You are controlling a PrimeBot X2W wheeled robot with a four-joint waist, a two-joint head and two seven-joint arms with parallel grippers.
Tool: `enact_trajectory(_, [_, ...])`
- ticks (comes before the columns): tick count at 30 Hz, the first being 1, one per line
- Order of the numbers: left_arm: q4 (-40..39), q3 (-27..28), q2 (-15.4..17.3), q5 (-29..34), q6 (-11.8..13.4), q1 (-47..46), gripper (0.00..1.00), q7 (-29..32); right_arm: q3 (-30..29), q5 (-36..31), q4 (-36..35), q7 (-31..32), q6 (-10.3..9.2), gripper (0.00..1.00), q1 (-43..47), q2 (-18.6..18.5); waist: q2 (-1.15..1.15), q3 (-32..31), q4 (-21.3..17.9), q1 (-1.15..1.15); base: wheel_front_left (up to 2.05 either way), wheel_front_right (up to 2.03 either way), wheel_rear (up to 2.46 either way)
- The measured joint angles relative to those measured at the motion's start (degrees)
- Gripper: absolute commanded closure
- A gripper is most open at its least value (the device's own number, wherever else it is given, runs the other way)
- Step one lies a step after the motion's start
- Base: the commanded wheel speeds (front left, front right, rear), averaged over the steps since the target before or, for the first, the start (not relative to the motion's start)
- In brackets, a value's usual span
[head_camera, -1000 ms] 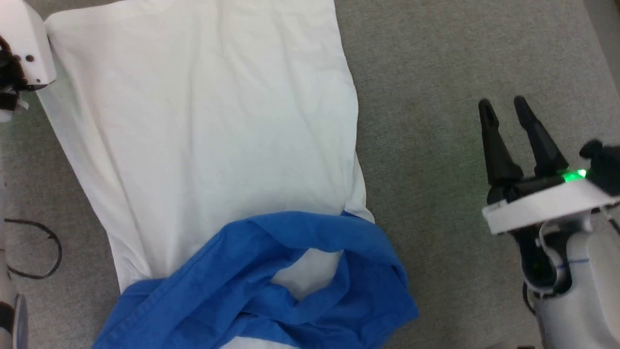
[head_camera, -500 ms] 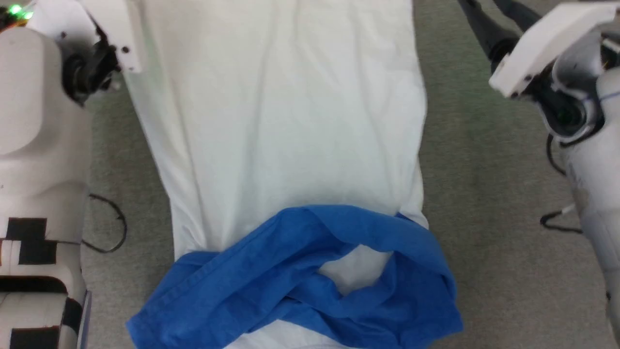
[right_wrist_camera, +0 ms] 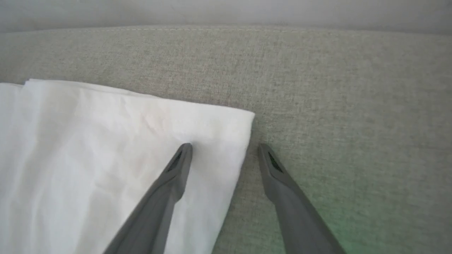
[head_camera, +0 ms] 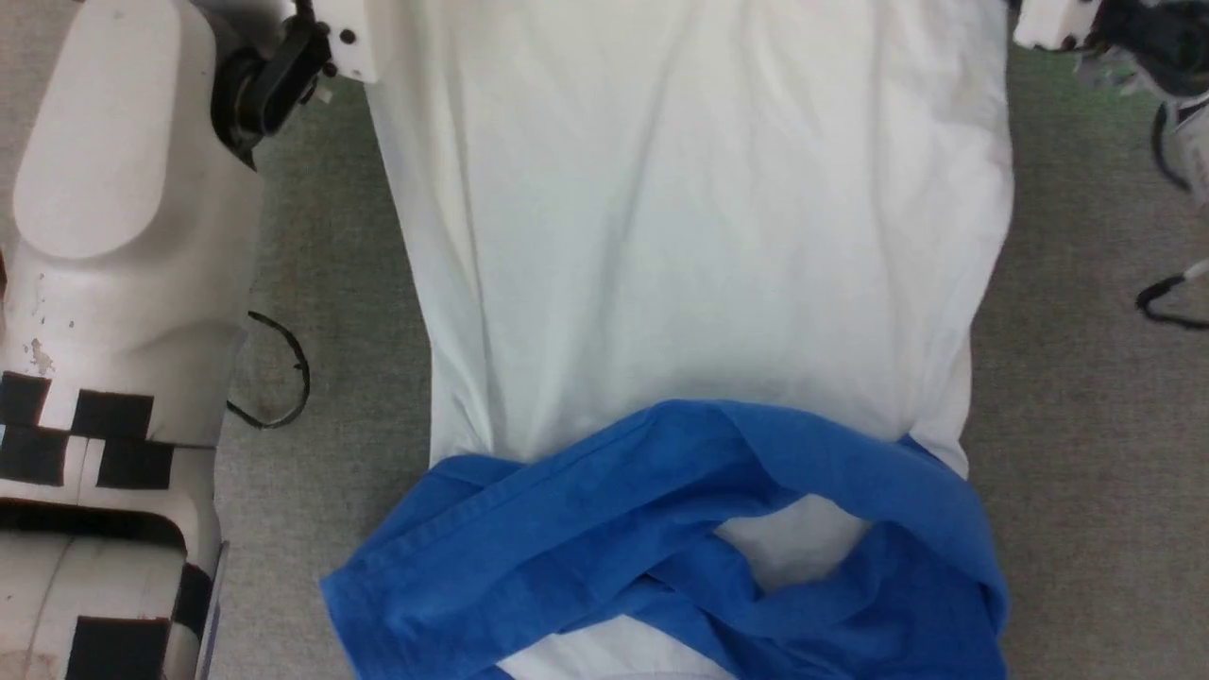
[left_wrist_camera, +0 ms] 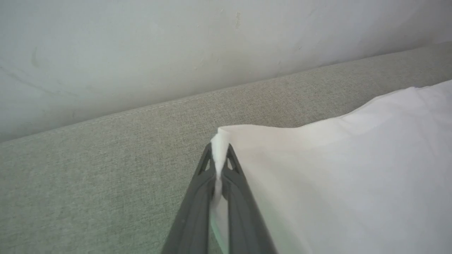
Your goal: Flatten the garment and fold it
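Tightly, left claw (left_wrist_camera: 219,151) pinches a corner of the limp, creased garment (head_camera: 680,236); right claw (right_wrist_camera: 225,146) gapes.

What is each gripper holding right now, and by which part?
The left gripper is shut on the garment, pinching a far white corner. The right gripper is open astride the other corner, holding nothing.

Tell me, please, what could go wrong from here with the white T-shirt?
1. The left gripper pinches only the corner tip of the soft white T-shirt with blue sleeves; a pull might slip it free.
2. The right gripper is open, one finger over the other corner, one over the grey woven surface; closing may catch only the edge.
3. The blue sleeves lie twisted across the near end; folding now could trap wrinkles.
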Motion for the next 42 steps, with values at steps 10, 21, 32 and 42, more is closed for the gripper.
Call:
enact_trajectory(10, [0.2, -1.7, 0.5, -2.2, -0.1, 0.0, 1.00, -2.1, 2.4, 0.4, 4.7, 6.5, 0.01, 1.00, -5.2, -1.3, 0.00, 0.7, 1.6, 0.00, 0.00, 0.00, 0.00])
enact_trajectory(21, [3.1, 0.2, 3.2, -1.2, 0.6, -0.1, 1.00, -17.1, 2.8, 0.9, 0.1, -16.3, 0.09, 1.00, -3.3, -3.6, 0.00, -4.8, 0.7, 0.02, 0.00, 0.00, 0.00])
enact_trajectory(32, [-1.1, 3.0, 5.4, -3.0, 0.9, 5.4, 1.00, -27.0, 7.7, 4.4, -13.2, -25.8, 0.10, 1.00, 6.0, -10.1, 0.00, -13.6, -1.2, 0.00, 0.00, 0.00, 0.00])
enact_trajectory(42, [-24.4, 9.8, 7.9, -9.1, 8.7, 38.9, 1.00, -25.4, 10.3, 6.5, -31.7, -27.2, 0.15, 1.00, 33.0, -16.5, 0.00, -21.8, -2.4, -0.01, 0.00, 0.00, 0.00])
